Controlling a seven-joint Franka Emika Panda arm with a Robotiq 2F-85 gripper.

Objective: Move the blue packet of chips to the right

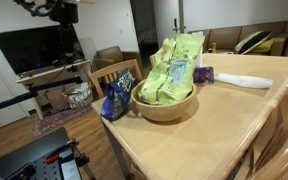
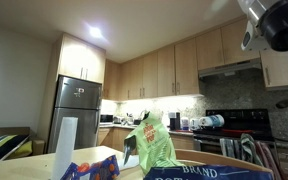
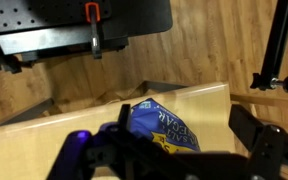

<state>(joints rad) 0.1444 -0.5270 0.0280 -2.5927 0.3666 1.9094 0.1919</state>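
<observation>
The blue packet of chips point(image 1: 116, 98) stands at the table's edge, leaning against the wooden bowl point(image 1: 165, 106). It also shows at the bottom of an exterior view point(image 2: 199, 172) and in the wrist view point(image 3: 164, 125). My gripper point(image 3: 182, 142) is open and empty, looking down on the packet from above, with a dark finger on each side of it in the picture. In an exterior view the gripper point(image 2: 274, 25) hangs high at the upper left, well clear of the table.
The bowl holds several light green packets point(image 1: 174, 70). A small flat blue packet with a red end point(image 1: 204, 74) and a white roll point(image 1: 246, 80) lie behind the bowl. A wooden chair point(image 1: 114, 72) stands beside the table's edge, and the wooden floor lies below.
</observation>
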